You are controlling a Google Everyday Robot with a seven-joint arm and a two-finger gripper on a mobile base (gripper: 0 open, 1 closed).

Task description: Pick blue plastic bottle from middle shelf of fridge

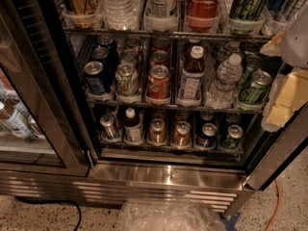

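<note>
Presently, approach step: the cream-and-white end effector hung at the right edge of the open, dark-framed glass-door fridge, level with the wire-rack middle shelf; its grip was open. The blue-labelled, white-capped plastic bottle stood upright to its left, beyond a green can and a clear water bottle. The next move likely called for a leftward, inward reach clearing both.

White and cream hand, right edge
</note>
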